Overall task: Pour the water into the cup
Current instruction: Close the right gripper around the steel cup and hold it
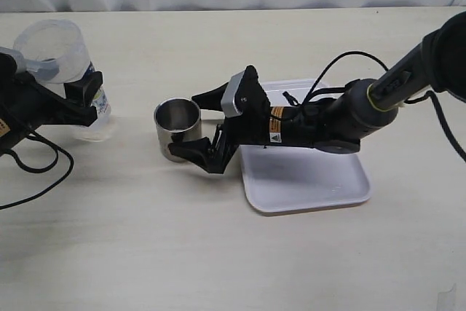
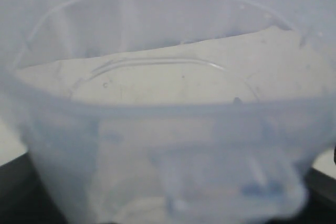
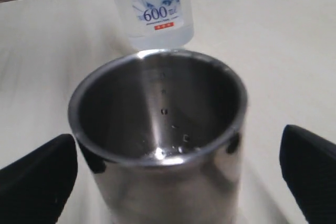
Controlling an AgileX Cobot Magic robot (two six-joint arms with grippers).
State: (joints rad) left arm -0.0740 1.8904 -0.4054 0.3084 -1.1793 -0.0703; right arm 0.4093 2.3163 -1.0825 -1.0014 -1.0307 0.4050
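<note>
Centre: right gripper (image 1: 183,125) wide open around the steel cup (image 1: 177,130), not touching. Far left: left gripper (image 1: 73,100) apparently clamps a translucent plastic container (image 1: 54,52).

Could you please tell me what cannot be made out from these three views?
- Water level in the plastic container: the left wrist view is all blurred translucent wall, so no level shows.
- Left end effector: its far finger is hidden behind the container in the exterior view.
- Cup bottom: the right wrist view shows droplets and glare, so any water there is unclear.
- Label: cut off by the right wrist view's edge.
</note>
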